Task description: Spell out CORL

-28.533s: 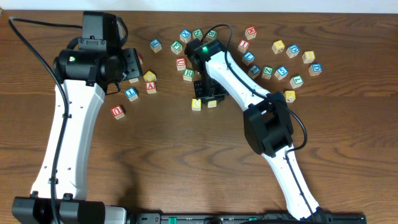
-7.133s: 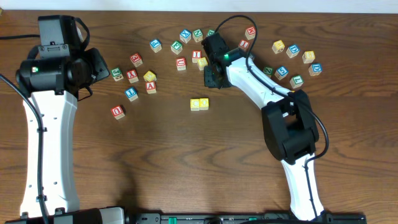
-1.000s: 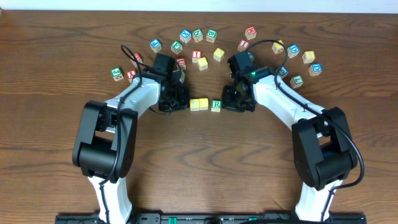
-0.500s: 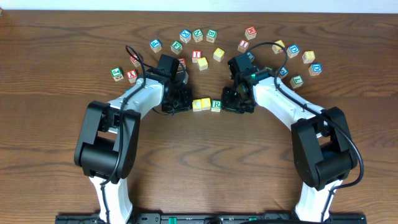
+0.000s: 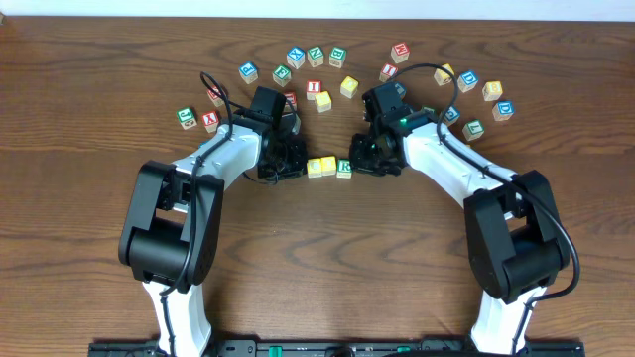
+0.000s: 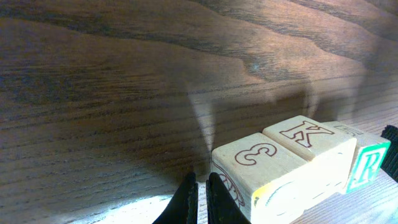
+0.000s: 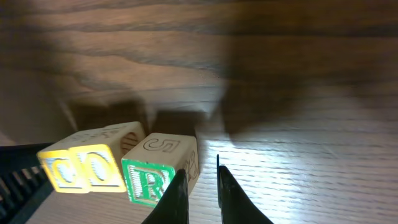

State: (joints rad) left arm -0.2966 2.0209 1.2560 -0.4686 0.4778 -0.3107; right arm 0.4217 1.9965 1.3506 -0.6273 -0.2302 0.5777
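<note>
C block and O block sit touching in a row mid-counter (image 5: 317, 268), with R block a small gap to their right. The left gripper (image 5: 298, 164) is low just beside the C end, its jaws nearly together on nothing. The right gripper (image 5: 360, 164) is just beside the R end, its jaws close together and empty. Loose blocks (image 5: 315, 55) arc along the far side.
</note>
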